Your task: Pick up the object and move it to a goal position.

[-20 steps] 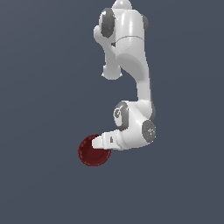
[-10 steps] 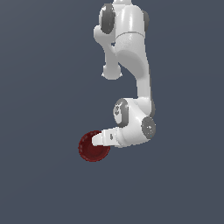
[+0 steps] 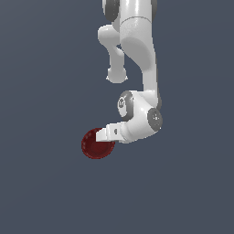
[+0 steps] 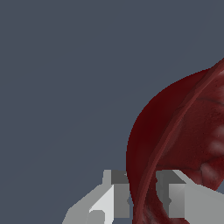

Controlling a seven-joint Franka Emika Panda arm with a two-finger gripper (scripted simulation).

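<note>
Grey backdrop, gripper [image 4: 142, 199] pinching bowl [image 3: 94, 145] rim

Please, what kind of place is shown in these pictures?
Most likely a bare simulated test scene, not a real room: a flat grey ground with no furniture, only a white robot arm whose gripper straddles the rim of a dark red bowl.

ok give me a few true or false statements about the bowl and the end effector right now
1. The bowl is dark red. True.
2. The end effector has one finger on each side of the bowl's rim. True.
3. The bowl is blue and square. False: it is dark red and round.
4. In the exterior view the bowl sits to the right of the arm's wrist. False: it is to the exterior view's left of it.
5. A second bowl lies nearby. False: only one is visible.
</note>
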